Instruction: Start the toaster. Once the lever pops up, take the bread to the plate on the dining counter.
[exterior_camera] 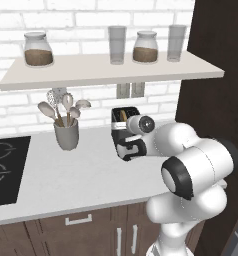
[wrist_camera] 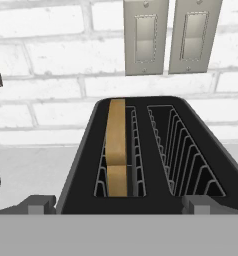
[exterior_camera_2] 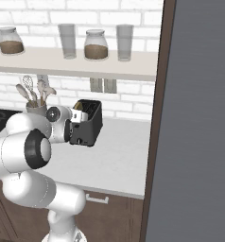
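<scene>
Two slots open along the top of the small boxy dark grey toaster (wrist_camera: 156,150), which stands on the white kitchen surface (exterior_camera: 66,175) against the white brick wall (wrist_camera: 41,50), below two grey wall switches (wrist_camera: 146,37). One brown slice of bread (wrist_camera: 117,145) sits upright in the left slot as the hand view shows it; the other slot is vacant. Robot gripper (wrist_camera: 118,205) hovers just before the toaster, jaws spread wide, holding nothing. Risk: the front lever is hidden, so a descending finger may miss it or push the toaster backward.

White worktop (exterior_camera: 66,175) carries toaster (exterior_camera_2: 88,124) — and utensil cup (exterior_camera: 66,134).
</scene>
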Tool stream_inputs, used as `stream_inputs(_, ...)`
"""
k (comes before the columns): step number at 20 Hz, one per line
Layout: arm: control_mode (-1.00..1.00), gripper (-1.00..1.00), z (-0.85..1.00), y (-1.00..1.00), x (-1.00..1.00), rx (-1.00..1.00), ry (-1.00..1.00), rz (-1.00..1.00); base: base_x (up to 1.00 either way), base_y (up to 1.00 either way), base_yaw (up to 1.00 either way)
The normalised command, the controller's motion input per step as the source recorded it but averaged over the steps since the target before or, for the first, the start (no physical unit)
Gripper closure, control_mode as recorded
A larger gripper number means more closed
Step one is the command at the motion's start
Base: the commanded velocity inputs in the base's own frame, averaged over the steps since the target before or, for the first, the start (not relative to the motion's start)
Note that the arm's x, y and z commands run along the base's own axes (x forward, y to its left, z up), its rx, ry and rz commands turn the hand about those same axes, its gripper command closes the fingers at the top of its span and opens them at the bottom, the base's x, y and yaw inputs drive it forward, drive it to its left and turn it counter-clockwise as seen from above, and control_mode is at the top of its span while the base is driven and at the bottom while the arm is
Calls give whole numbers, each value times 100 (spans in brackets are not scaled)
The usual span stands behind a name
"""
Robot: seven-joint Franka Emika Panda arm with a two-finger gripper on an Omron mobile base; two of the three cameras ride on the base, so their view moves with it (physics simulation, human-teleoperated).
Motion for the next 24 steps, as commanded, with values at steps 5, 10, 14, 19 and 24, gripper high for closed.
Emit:
stream_inputs(5,-100,-100,0,0,0,0,0,0,0,0,0)
stream_inputs(10,-100,-100,0,0,0,0,0,0,0,0,0)
stream_inputs(14,-100,-100,0,0,0,0,0,0,0,0,0)
stream_inputs(19,-100,-100,0,0,0,0,0,0,0,0,0)
stream_inputs(24,-100,-100,0,0,0,0,0,0,0,0,0)
